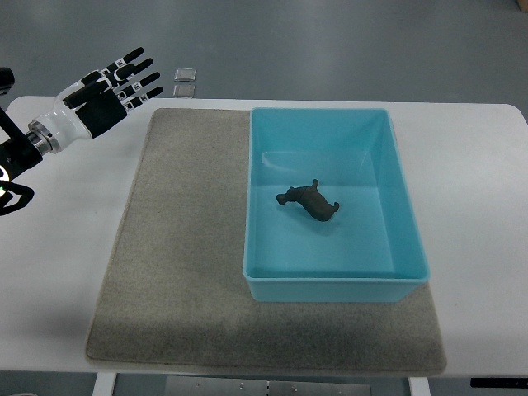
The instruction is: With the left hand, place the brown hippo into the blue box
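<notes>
Brown hippo (308, 200) lying inside blue box (411, 223), near its middle, on grey mat (177, 264). Left hand (107, 95) raised at upper left, fingers (140, 78) spread, holding nothing.

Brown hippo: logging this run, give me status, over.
Left hand open, empty, raised over the table's far left corner. Right arm out of view. Brown hippo lying inside blue box. Nothing in the way.

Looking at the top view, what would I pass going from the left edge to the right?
Left hand, fingers spread and empty → grey mat → brown hippo lying inside the blue box → bare white table.
</notes>
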### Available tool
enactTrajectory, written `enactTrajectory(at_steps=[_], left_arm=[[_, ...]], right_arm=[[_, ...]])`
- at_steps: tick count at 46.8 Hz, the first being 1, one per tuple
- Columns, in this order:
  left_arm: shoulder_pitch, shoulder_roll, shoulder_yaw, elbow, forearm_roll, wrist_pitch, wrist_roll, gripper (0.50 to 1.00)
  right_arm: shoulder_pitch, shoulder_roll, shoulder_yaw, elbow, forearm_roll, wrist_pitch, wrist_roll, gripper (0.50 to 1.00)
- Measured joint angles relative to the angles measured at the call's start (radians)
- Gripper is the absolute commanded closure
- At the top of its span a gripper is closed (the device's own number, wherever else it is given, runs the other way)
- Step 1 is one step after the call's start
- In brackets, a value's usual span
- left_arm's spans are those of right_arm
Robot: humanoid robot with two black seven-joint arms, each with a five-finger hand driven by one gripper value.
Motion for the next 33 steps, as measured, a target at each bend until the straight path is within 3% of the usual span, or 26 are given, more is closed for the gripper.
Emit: enactTrajectory(at_steps=[33], left_arm=[[0.003, 0.005, -0.004, -0.011, -0.039, 0.012, -0.006, 0.5]], right_arm=[[-0.001, 0.0, 0.001, 0.0, 0.002, 0.0, 0.001, 0.564]])
